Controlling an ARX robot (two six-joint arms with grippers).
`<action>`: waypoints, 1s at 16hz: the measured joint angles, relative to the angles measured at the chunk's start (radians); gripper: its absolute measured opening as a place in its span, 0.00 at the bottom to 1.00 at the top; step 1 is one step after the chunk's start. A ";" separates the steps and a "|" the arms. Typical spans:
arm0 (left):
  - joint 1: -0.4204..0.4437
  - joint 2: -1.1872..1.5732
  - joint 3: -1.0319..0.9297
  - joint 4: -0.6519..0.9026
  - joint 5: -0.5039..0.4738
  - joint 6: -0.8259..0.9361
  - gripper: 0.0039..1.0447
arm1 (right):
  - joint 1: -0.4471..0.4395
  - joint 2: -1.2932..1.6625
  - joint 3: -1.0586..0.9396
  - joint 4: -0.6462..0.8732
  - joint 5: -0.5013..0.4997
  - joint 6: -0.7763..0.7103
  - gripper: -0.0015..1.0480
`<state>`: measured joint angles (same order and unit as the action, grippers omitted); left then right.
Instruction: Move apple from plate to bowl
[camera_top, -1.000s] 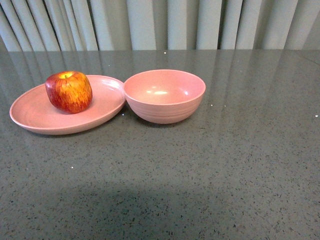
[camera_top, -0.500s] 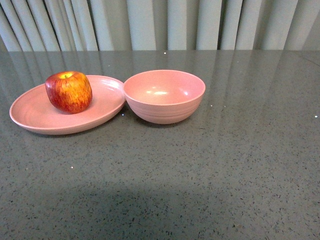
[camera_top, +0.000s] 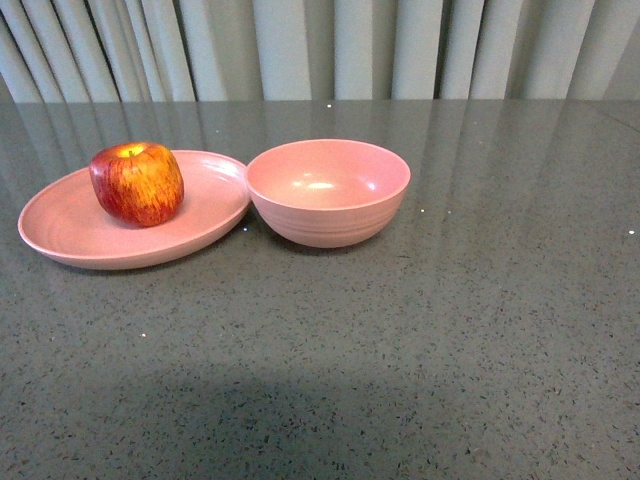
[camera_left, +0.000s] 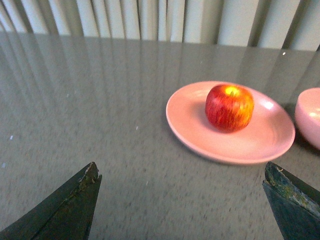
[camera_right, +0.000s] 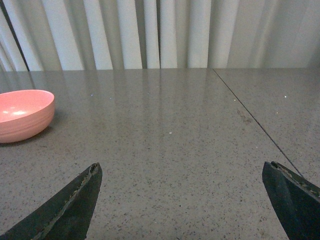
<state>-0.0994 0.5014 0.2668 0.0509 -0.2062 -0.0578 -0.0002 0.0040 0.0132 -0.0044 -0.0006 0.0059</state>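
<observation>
The red apple (camera_top: 137, 183) with yellow streaks sits upright on the shallow pink plate (camera_top: 70, 235) at the left of the table. The deep pink bowl (camera_top: 328, 192) stands empty right beside the plate, rims touching or nearly so. Neither arm shows in the front view. My left gripper (camera_left: 181, 172) is open and empty over bare table, well short of the plate (camera_left: 200, 135) and apple (camera_left: 229, 107); the bowl's edge (camera_left: 309, 120) shows beside them. My right gripper (camera_right: 181, 172) is open and empty over bare table, with the bowl (camera_right: 22, 116) far off to one side.
The grey speckled table (camera_top: 450, 330) runs back to pale pleated curtains (camera_top: 320, 45). A thin seam (camera_right: 255, 122) crosses the tabletop in the right wrist view.
Plate, apple and bowl sit a hair further left in the front view than a second ago; otherwise nothing has visibly changed.
</observation>
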 joint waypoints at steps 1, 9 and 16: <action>0.000 0.095 0.047 0.088 0.033 0.021 0.94 | 0.000 0.000 0.000 0.000 0.000 0.000 0.94; 0.000 0.879 0.545 0.231 0.274 0.040 0.94 | 0.000 0.000 0.000 0.000 0.000 0.000 0.94; -0.031 1.143 0.743 0.109 0.212 0.039 0.94 | 0.000 0.000 0.000 0.000 0.000 0.000 0.94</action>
<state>-0.1303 1.6440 1.0103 0.1596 0.0059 -0.0185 -0.0002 0.0040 0.0132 -0.0044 -0.0002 0.0059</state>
